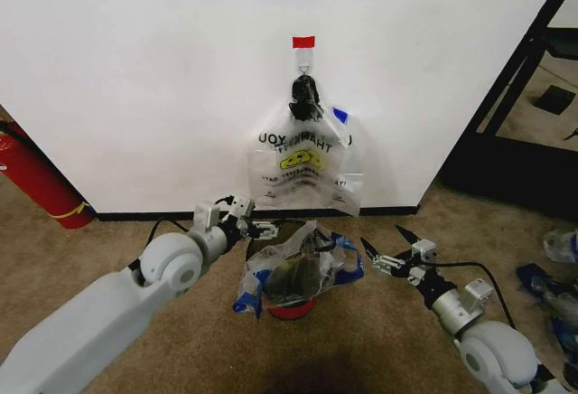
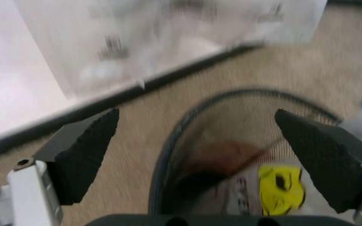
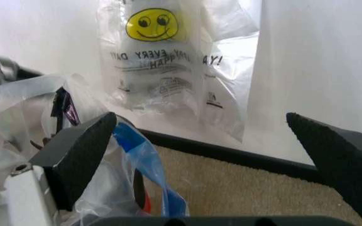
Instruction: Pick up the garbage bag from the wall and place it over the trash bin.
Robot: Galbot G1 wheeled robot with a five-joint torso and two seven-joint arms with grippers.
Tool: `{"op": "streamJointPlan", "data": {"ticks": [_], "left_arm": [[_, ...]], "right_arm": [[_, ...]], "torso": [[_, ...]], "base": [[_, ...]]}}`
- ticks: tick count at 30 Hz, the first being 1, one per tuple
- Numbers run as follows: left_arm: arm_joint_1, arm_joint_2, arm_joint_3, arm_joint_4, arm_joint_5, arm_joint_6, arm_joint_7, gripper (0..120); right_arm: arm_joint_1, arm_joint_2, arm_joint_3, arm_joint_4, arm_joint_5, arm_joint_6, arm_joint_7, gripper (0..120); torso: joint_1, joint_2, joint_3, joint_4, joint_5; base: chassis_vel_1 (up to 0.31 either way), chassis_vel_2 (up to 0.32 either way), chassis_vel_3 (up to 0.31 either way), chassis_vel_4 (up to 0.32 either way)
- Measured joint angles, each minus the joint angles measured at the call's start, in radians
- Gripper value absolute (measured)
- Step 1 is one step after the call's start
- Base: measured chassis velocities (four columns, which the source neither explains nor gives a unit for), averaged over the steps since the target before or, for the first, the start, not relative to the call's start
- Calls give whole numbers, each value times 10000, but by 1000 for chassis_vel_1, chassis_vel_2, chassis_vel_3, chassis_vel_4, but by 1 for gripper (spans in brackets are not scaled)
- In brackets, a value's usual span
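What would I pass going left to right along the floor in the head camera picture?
Red fire extinguisher → left tool, open → trash bin with the garbage bag draped over it → right tool, open → loose bags on the carpet.

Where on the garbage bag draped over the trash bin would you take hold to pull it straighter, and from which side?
Judging from the head view, grip the blue-trimmed edge of the garbage bag on the robot's right. It bunches out past the trash bin, and the open right gripper waits beside it.
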Motion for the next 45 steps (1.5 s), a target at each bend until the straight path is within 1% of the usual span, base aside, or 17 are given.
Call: {"op": "streamJointPlan", "data": {"ticks": [1, 2, 5, 6, 8, 10, 13, 15, 16, 17, 21, 28, 31, 36, 39, 43, 45], "left_arm": [[-50, -54, -11, 98, -94, 225, 58, 98], [-219, -253, -52, 426, -423, 852, 156, 95], [-439, -532, -58, 883, -611, 1247, 187, 94], [-569, -702, -39, 1174, -674, 1330, 193, 90], [-715, -863, 6, 1492, -720, 1370, 193, 82], [-772, -916, 30, 1608, -741, 1372, 191, 80], [-862, -1013, 105, 1814, -814, 1371, 165, 64], [-867, -1016, 132, 1833, -823, 1367, 159, 61], [-867, -1023, 178, 1851, -824, 1359, 145, 52], [-867, -1023, 178, 1851, -824, 1359, 145, 52], [-896, -1144, 314, 1903, -887, 1325, 91, 36], [-803, -1123, 291, 1733, -1093, 1304, -181, 11], [-516, -1066, -45, 1513, -1555, 1297, -802, 3], [391, -1088, -1012, 749, -2325, 1287, -2029, 1], [787, -1145, -1395, 418, -2475, 1282, -2419, 1], [1511, -1624, -2035, -152, -2754, 850, -3564, 1], [1992, -1927, -2338, -560, -2885, 487, -4389, 1]], "right_arm": [[-6, 2, 18, 7, 0, -4, 6, 100], [-12, 50, 74, 22, 14, -30, 36, 100], [-15, 156, 142, 62, 97, -80, 93, 100], [-18, 208, 176, 107, 164, -123, 137, 100], [-40, 237, 218, 197, 253, -188, 187, 100], [-56, 242, 233, 233, 274, -208, 207, 100], [-115, 220, 287, 335, 333, -283, 279, 100], [-118, 209, 290, 343, 339, -302, 306, 100], [-112, 198, 299, 357, 373, -346, 350, 100], [-112, 198, 299, 357, 373, -346, 350, 100], [-54, 185, 277, 356, 338, -387, 385, 100], [-42, 230, 236, 313, 331, -412, 470, 100], [-67, 225, 258, 309, 356, -413, 506, 100], [-118, 256, 321, 308, 435, -430, 570, 100], [-177, 314, 367, 300, 459, -430, 581, 100], [-477, 611, 526, 299, 465, -416, 631, 100], [-535, 725, 526, 317, 456, -413, 680, 100]], "torso": [[0, 0, 0, 0, 0], [0, 0, 0, 1, 0], [-1, 0, 0, -1, 2], [-1, 0, 0, -2, 0], [0, 0, 0, -3, 0], [0, 0, 0, -2, 0], [0, 0, 0, -1, 0], [-1, 0, -1, -1, 0], [-1, 0, -1, 0, 1], [-1, 0, -1, 0, 1], [-1, 0, -1, -1, 0], [0, 0, -1, -1, 0], [0, 0, 0, -2, -1], [-1, 0, -1, 3, -1], [-1, 0, -1, 3, 0], [-1, 0, -1, -9, -1], [-1, 0, -2, -3, 1]], "base": [[0, 0, 0, 0], [0, 0, 0, 0], [0, 0, 0, 0], [0, 0, 0, 0], [0, 0, 0, 0], [0, 0, 0, 0], [0, 0, 0, 0], [0, 0, 0, 0], [0, 0, 0, 0], [0, 0, 0, 0], [0, 0, 0, 0], [0, 0, 0, 0], [0, 0, 0, 0], [0, 0, 0, 0], [0, 0, 0, 0], [0, 0, 0, 0], [0, 0, 0, 0]]}}
